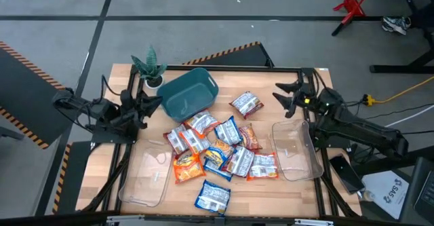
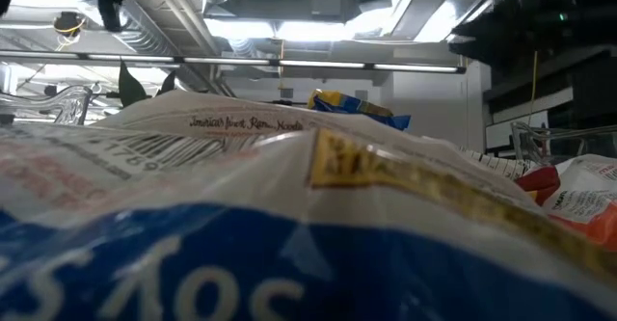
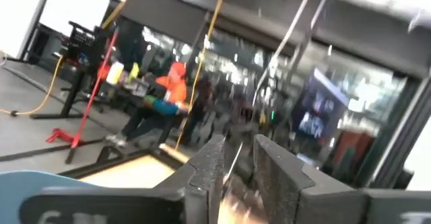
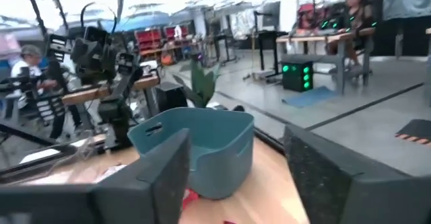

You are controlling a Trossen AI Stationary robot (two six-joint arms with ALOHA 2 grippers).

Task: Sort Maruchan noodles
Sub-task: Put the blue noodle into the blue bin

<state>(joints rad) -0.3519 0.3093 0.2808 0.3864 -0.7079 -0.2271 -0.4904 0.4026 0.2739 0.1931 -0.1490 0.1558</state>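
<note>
The Maruchan noodles (image 1: 217,151) lie as several crinkly packets in orange, blue-white and red-white, heaped flat on the middle of the wooden table. One blue-white packet (image 2: 193,225) fills the low view. My left gripper (image 1: 146,105) hangs above the table's left side, beside the teal bin (image 1: 190,93), with a narrow gap showing between its fingers (image 3: 202,170). My right gripper (image 1: 286,95) hangs above the far right of the table. It is open, with its fingers (image 4: 155,170) wide apart and nothing between them.
A teal bin (image 4: 202,143) stands at the far middle, with a small potted plant (image 1: 150,66) to its left. One clear tray (image 1: 146,175) lies at the near left and another (image 1: 295,148) at the right. People sit at desks in the room beyond.
</note>
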